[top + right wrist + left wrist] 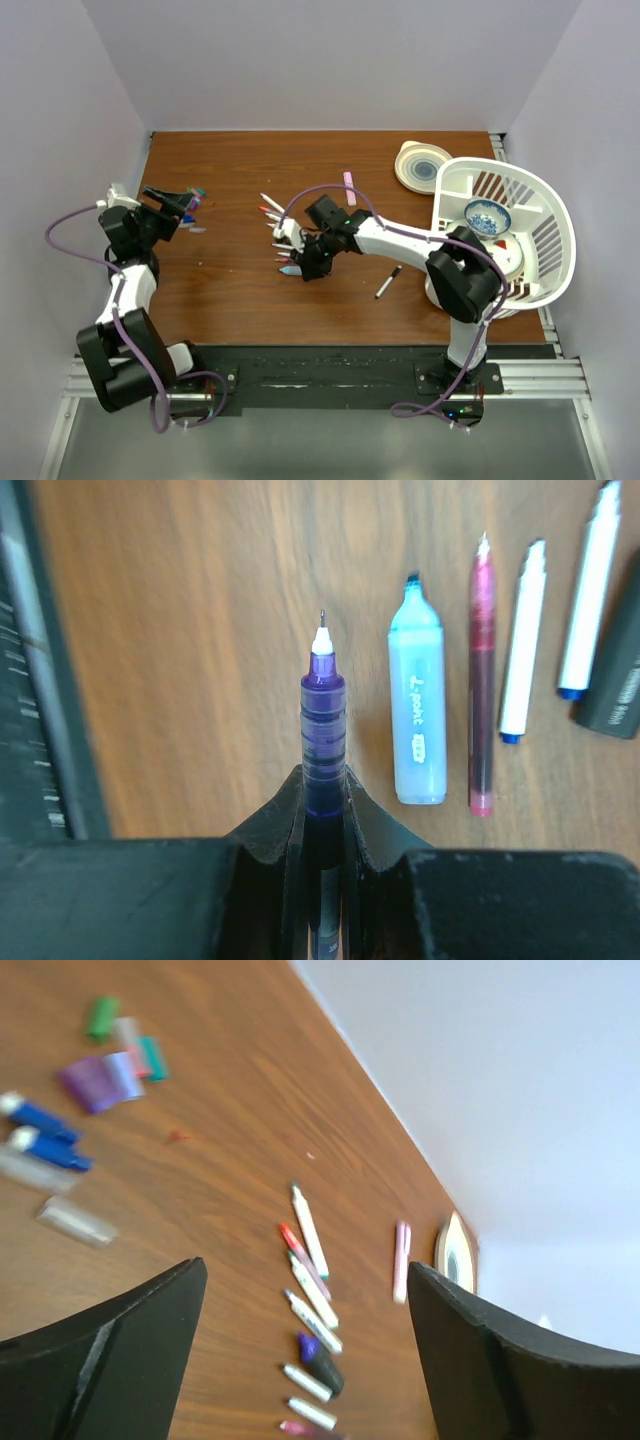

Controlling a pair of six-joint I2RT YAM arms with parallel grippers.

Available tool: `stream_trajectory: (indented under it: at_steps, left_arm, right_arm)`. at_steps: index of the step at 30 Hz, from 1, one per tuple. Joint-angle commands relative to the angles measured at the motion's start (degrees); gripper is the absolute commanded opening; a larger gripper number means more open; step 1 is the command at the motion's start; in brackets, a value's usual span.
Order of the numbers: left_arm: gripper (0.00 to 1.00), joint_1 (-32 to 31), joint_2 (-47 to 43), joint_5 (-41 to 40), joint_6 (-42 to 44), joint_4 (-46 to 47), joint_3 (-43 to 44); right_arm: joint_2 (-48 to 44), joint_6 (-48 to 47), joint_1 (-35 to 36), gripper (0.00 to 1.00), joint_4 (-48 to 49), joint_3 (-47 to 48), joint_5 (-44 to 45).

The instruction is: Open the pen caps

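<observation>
My left claw [305, 1272] is spread wide, with nothing between its black fingers [130, 1350], and hangs over the left part of the brown tabletop [240, 290]. The pen caps [100, 1070] lie loose in a cluster just beside it: green, purple and teal, with two blue pieces and two clear ones a little nearer. Blur prevents finer detail. My right claw [323, 802] is pinched on a purple pen [323, 715], gripped low on the barrel, its fine tip bare and pointing away from the wrist. Beside that pen on the tabletop lie a pale blue highlighter [417, 710], a red pen [482, 680], two white pens with blue ends [522, 645] and a dark barrel [612, 680] at the frame edge, all side by side. The highlighter and red pen show bare tips. The top view places this row mid-tabletop, well apart from the caps, but my right arm covers part of it and the held pen cannot be made out there. Only the top view shows a black pen [388, 283] lying alone nearer the arm bases, and a white dish rack [545, 190] holding a blue-patterned bowl [487, 215] at the right edge. The left wrist view shows a pink pen [401, 1260] and a round plate [455, 1250] beyond the row, neither seen from the right wrist.
</observation>
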Motion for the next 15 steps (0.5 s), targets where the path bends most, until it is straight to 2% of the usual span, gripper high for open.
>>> stream_trajectory:
  at_steps: [1,8,11,12,15]
  left_arm:
    - [0.89,-1.7,-5.9,11.0,16.0,-4.4,0.5]
    - [0.9,-3.6,-16.4,8.2,22.6,-12.3,-1.9]
    - [0.91,-3.8,-17.3,7.4,22.8,-12.5,-1.8]
    - [0.91,-3.8,-17.3,7.4,22.8,-12.6,-1.6]
    - [0.91,-3.6,-17.0,7.3,22.6,-12.9,-1.3]
  right_arm:
    - [1.6,-4.8,4.2,0.02,-1.8,2.4,13.2]
    - [5.7,-6.2,11.1,0.1,-2.3,4.4,24.2]
    - [6.6,-6.5,12.0,0.18,-2.3,4.7,27.8]
    - [6.7,-6.5,12.0,0.24,-2.0,4.7,28.6]
    - [7.2,-6.4,12.0,0.3,-1.6,4.6,29.2]
